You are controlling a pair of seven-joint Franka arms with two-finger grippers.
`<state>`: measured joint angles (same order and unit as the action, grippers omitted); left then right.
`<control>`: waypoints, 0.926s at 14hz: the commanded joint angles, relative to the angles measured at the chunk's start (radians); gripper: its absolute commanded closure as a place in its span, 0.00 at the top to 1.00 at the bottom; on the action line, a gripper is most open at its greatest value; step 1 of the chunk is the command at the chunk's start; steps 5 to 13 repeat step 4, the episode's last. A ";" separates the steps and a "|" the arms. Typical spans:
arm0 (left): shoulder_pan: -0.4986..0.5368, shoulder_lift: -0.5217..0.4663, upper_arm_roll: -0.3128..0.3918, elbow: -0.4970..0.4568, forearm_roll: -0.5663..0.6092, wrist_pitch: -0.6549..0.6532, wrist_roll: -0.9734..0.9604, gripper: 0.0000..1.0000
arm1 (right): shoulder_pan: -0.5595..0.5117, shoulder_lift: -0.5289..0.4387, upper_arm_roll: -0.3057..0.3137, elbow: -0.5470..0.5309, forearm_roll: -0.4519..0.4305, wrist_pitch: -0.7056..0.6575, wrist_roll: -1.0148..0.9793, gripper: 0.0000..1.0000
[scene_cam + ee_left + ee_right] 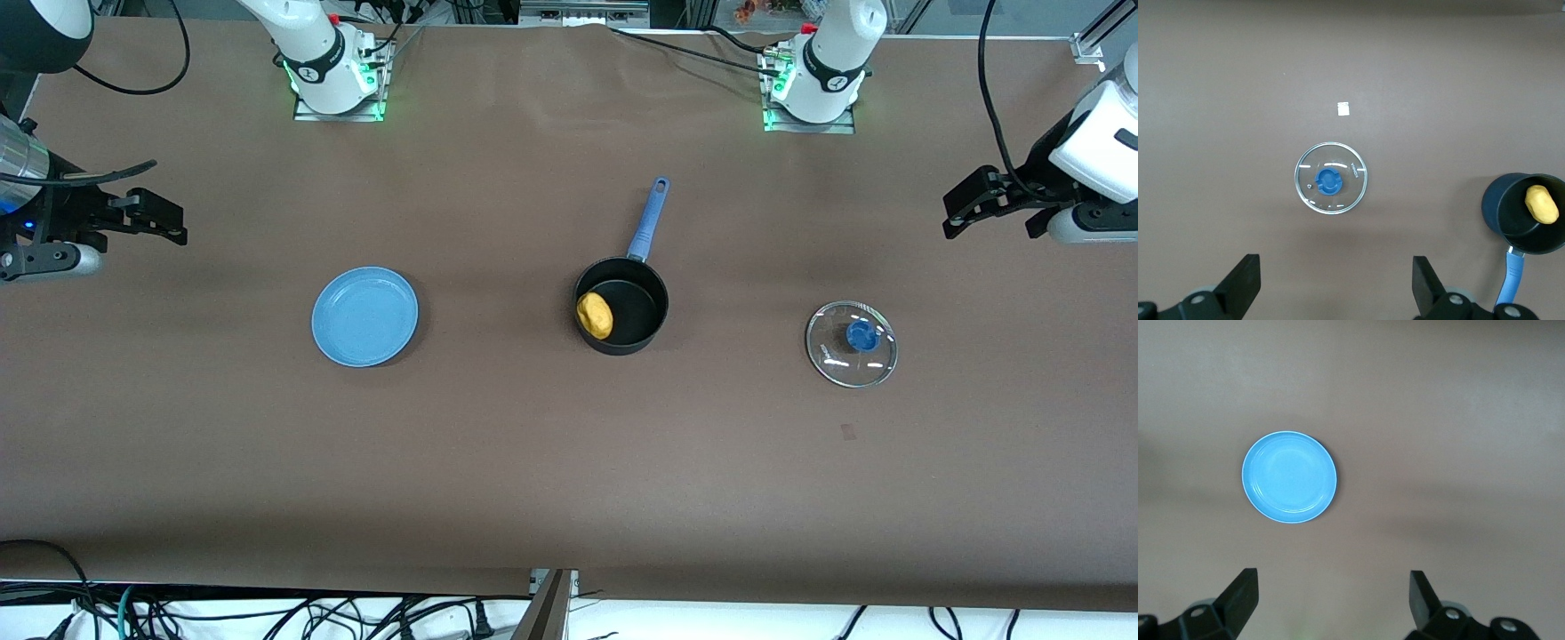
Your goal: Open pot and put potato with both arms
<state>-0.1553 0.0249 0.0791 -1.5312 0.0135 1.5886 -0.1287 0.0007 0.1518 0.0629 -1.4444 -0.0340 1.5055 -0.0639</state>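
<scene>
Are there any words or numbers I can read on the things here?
Lid: small dark print on the glass beside the blue knob, too small to read.
Little white tag on the table near the lid: too blurred to read.
Pot, potato, plate: no writing seen.

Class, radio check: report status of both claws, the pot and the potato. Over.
Left claw open, empty, high above the glass lid. Right claw open, empty, above the blue plate. Potato inside uncovered pot. Nothing obstructing.
</scene>
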 commanded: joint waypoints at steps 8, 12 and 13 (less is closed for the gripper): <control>0.006 0.047 0.001 0.010 -0.026 -0.016 0.012 1.00 | -0.002 -0.008 0.002 -0.010 0.006 -0.002 -0.008 1.00; 0.006 0.047 0.001 0.010 -0.026 -0.016 0.012 1.00 | -0.002 -0.008 0.002 -0.010 0.006 -0.002 -0.008 1.00; 0.006 0.047 0.001 0.010 -0.026 -0.016 0.012 1.00 | -0.002 -0.008 0.002 -0.010 0.006 -0.002 -0.008 1.00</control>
